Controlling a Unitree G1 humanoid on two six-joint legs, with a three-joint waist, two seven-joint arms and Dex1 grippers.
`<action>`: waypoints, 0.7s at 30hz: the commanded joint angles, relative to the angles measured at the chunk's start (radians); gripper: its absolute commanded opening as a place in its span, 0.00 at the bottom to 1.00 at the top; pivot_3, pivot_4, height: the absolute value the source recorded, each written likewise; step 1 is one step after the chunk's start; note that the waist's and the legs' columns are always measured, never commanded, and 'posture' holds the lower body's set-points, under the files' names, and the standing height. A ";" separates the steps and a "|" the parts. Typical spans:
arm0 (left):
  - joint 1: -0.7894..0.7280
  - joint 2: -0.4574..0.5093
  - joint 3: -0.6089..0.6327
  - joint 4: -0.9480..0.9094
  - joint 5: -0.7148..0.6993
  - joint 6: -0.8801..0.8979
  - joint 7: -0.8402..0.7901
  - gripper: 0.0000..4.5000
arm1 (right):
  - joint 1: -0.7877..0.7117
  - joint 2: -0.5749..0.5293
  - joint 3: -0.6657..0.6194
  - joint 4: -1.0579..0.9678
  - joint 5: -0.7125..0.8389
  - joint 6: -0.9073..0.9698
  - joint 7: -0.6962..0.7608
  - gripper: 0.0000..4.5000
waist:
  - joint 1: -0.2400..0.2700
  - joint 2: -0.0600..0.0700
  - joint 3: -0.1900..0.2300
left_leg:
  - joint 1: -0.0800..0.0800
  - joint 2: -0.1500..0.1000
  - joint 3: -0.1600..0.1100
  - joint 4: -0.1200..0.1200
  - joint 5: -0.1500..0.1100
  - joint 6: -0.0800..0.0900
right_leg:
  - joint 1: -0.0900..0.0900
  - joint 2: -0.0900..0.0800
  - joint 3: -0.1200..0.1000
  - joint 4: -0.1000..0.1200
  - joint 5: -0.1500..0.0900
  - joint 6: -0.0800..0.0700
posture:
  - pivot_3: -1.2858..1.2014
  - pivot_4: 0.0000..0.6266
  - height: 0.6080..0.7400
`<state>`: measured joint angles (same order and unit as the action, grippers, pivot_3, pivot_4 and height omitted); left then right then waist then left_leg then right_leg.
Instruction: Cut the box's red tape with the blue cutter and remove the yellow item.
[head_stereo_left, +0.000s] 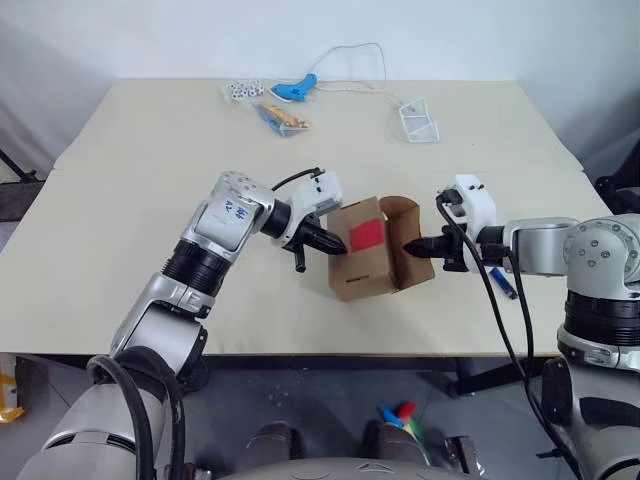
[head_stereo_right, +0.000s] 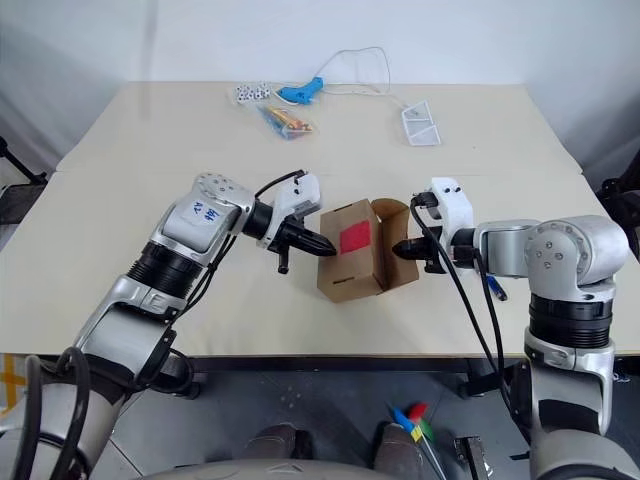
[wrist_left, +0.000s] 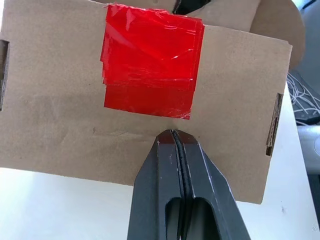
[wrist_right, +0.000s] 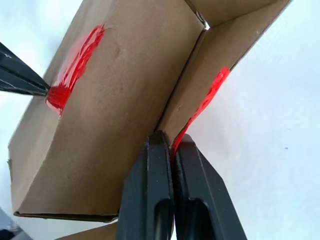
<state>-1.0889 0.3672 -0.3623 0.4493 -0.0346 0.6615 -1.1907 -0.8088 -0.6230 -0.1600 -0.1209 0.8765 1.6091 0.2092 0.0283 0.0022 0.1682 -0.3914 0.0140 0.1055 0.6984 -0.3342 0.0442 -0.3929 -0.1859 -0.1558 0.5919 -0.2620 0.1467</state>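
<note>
Opening step: near the table's (head_stereo_left: 120, 200) middle, the closed left gripper (head_stereo_left: 336, 247) braces the box (head_stereo_left: 360, 265) beside the red tape (head_stereo_left: 367, 234). The right gripper (head_stereo_left: 415, 246) pinches the flap (head_stereo_left: 402, 225), which next needs pulling wider to expose the yellow item.

A: Left hand (head_stereo_left: 335, 247)?
B: Fingers (wrist_left: 172, 165) pressed together, no gap; forearm reaches in from the left, tips angled down and to the right.
A: Right hand (head_stereo_left: 412, 247)?
B: Fingers (wrist_right: 160, 170) closed on a cardboard flap (wrist_right: 187, 107); forearm level, tips pointing left.

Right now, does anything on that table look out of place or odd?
Yes: the box sits askew, its flap hanging open, pinched by the right hand. The blue cutter lies unused near the table edge.
</note>
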 joint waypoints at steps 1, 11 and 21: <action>0.032 -0.033 -0.048 0.042 0.047 0.012 0.059 0.00 | -0.049 -0.029 0.017 -0.062 0.164 0.005 -0.079 0.00 | 0.000 0.000 0.000 | 0.000 0.000 0.000 0.000 0.000 0.000 | 0.000 0.000 0.000 0.000 0.000 0.000 | 0.52 0.24 1.00; 0.047 -0.041 -0.042 0.016 0.037 0.027 0.070 0.00 | -0.153 -0.091 0.079 -0.030 0.484 0.005 -0.340 0.00 | 0.001 0.000 0.000 | -0.002 0.000 -0.002 0.000 0.000 0.001 | 0.000 0.000 -0.001 -0.002 0.000 0.000 | 0.52 0.24 1.00; 0.076 -0.041 0.000 -0.033 0.021 0.082 0.102 0.00 | -0.264 -0.161 0.210 0.016 0.657 0.005 -0.470 0.00 | -0.005 -0.001 0.001 | -0.016 -0.002 -0.001 -0.001 -0.001 0.001 | -0.014 0.001 -0.004 -0.001 0.001 0.002 | 0.52 0.24 1.00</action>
<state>-1.0119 0.3361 -0.3754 0.4712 0.0067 0.7328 -1.0927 -1.0608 -0.7771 0.0256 -0.1025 1.4979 1.6091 -0.2567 0.0229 0.0012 0.1689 -0.4071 0.0113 0.1048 0.6966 -0.3348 0.0454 -0.4078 -0.1844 -0.1599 0.5911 -0.2609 0.1485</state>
